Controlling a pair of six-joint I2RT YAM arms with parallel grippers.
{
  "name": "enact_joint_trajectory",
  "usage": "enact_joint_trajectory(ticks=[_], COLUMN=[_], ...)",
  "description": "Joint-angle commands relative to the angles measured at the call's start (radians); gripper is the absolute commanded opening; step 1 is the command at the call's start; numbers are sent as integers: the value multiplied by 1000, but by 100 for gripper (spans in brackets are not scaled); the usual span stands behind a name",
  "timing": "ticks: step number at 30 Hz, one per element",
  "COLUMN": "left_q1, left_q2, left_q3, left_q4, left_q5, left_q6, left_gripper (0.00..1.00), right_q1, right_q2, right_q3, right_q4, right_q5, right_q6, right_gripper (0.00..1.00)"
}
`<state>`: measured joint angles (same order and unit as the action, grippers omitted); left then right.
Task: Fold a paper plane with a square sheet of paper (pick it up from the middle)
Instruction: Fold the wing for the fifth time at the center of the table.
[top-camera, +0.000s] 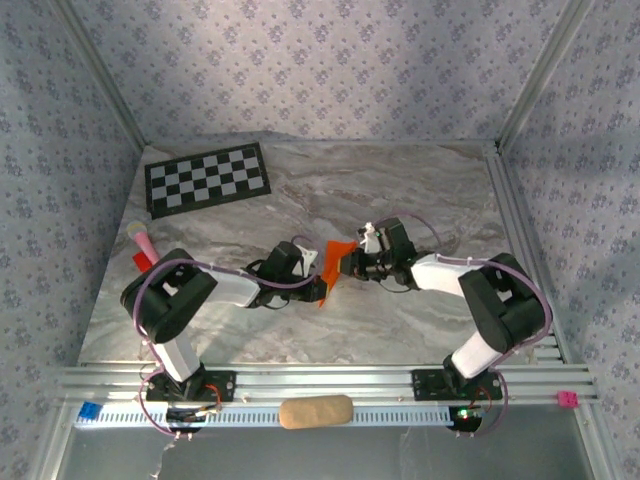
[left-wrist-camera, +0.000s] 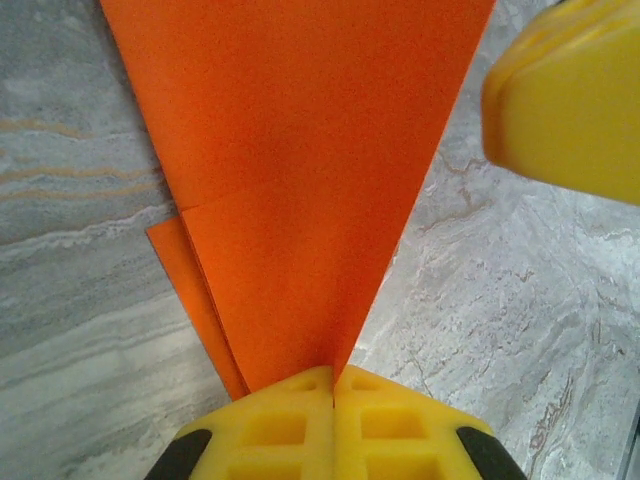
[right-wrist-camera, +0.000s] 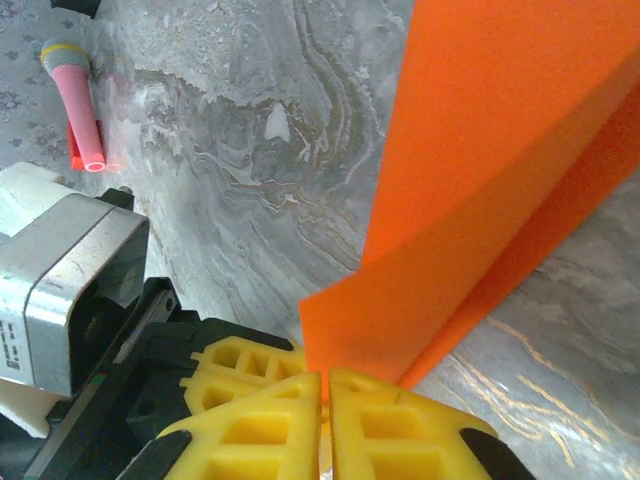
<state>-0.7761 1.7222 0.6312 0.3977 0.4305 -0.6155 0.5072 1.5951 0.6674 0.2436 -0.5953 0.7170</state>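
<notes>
Orange paper tapers into the closed left tool, long axis near-to-far.

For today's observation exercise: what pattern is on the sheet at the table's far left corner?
The checkerboard sheet has black and white squares, clearest in the top external view.

We see a grey, marble-veined counter spreading around the left tool and the right tool. Beyond both stands the back wall, papered pale lilac with a small floral print. A matching left wall lies outward of the left tool and a right wall outward of the right one. Aluminium posts rise in the far corners. Aluminium rails run behind the tools. Soft light falls brightest on the back wall.
</notes>
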Motion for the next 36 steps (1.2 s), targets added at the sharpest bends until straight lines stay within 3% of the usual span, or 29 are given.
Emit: enact_joint_trajectory(ticks=[1,17,36], left_q1=[-1,6,12], left_q2=[36,21,8], left_q3=[4,8,18], left_q4=[-17,-30,22], left_q5=[25,21,39], left_q6=[-10,-16,-55], left_gripper=[3,8,15], right_q1=[8,0,-4], right_q2=[37,134,143], right_q3=[37,71,60], right_q4=[28,52,53], right_q5=[-36,-9,2], right_q6=[0,33,42], right_gripper=[11,11,11])
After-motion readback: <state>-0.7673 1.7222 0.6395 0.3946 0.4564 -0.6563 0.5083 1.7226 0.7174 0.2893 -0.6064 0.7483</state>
